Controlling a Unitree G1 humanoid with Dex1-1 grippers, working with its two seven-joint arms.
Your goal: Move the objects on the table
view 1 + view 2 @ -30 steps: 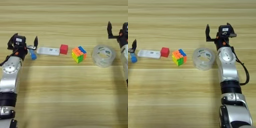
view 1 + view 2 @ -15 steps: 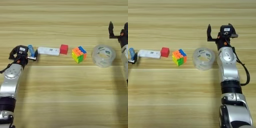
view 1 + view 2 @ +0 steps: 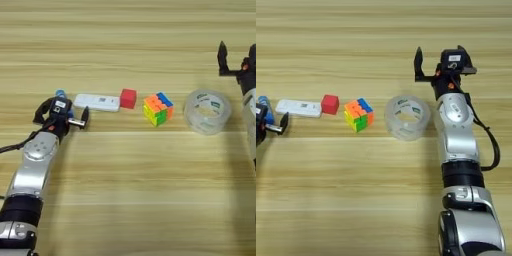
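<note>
This looks like a robot test room or lab. All you can see is a light wooden table (image 3: 125, 30) with plank lines. A few small things sit on it in a neat row: a puzzle cube (image 3: 158, 108), a red block (image 3: 128, 98) and a clear tape roll (image 3: 207, 111). Two robot arms reach over it.

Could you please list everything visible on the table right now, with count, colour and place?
Tube: one, blue, far left, mostly hidden behind the left gripper.
Flat device: one, white, right of the tube.
Small cube: one, red, at the device's right end.
Puzzle cube: one, multicoloured, centre.
Tape roll: one, clear, right of the puzzle cube.
Table: one, tan wood.
Left gripper: black, open, by the tube.
Right gripper: black, open, behind the tape roll.
</note>
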